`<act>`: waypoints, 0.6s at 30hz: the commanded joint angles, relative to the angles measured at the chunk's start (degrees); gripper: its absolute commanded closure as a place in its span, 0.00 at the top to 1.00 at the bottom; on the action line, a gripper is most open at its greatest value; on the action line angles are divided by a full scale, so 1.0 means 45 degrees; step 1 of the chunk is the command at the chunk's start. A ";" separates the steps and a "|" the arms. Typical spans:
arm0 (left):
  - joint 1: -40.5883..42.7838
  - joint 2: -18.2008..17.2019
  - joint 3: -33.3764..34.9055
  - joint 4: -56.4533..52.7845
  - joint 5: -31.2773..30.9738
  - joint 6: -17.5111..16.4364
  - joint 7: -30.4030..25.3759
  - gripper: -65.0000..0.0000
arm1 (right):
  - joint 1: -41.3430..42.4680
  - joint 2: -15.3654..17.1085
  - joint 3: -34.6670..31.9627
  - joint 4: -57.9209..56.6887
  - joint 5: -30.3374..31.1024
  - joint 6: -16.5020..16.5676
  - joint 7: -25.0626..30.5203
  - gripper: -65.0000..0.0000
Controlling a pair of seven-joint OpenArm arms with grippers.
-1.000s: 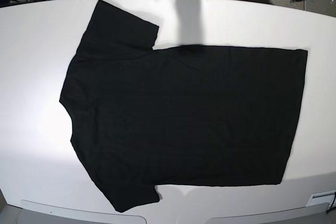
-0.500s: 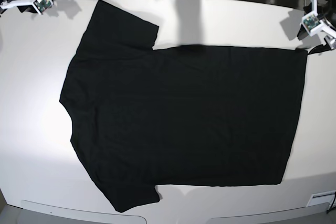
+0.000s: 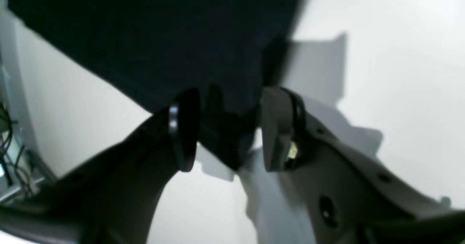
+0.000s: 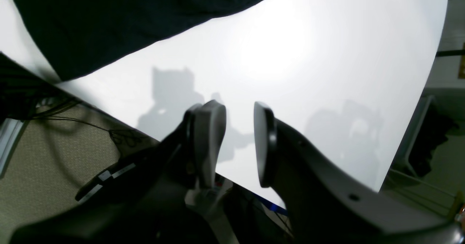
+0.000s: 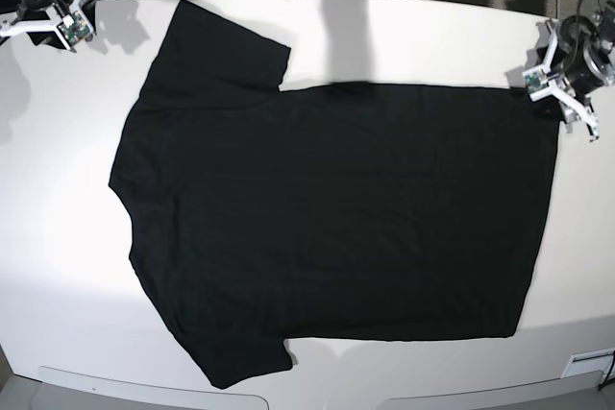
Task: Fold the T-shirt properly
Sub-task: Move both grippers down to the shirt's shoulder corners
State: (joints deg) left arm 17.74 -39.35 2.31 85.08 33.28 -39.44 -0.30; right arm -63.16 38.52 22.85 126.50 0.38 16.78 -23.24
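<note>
On the white table (image 5: 58,189), the large black short-sleeved cloth T-shirt (image 5: 336,208) lay flat, plain side up, for folding; the left gripper (image 3: 227,129) straddled its hem corner, jaws wide and unclosed, while the right gripper (image 4: 238,144) hovered part-open, empty, beyond the sleeve.

The large black short-sleeved cloth T-shirt (image 5: 336,208) lies spread flat and unfolded on the white tabletop (image 5: 58,237), plain side up. In the base view its sleeves and collar end point left and its straight hem runs down the right.
</note>
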 commanded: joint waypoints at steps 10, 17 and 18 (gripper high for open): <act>-0.0801 -0.0107 0.0097 -0.1078 0.0180 -0.0124 0.0272 0.41 | -0.0112 0.0107 0.0087 0.0209 0.0010 -0.0160 0.0413 0.28; -0.0801 0.0107 0.0121 -0.1078 0.0175 -0.0124 0.0544 0.37 | -0.0107 0.0083 0.0087 0.0209 0.0010 -0.0155 0.0500 0.28; -0.0801 0.0126 0.0126 -0.1078 0.0165 -0.0124 0.0539 0.37 | -0.0112 0.0083 0.0087 0.0209 0.0010 -0.0155 0.0500 0.28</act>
State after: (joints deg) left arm 13.96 -38.24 2.72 80.51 32.80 -38.94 0.14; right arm -63.16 38.54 22.85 126.50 0.38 16.78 -21.96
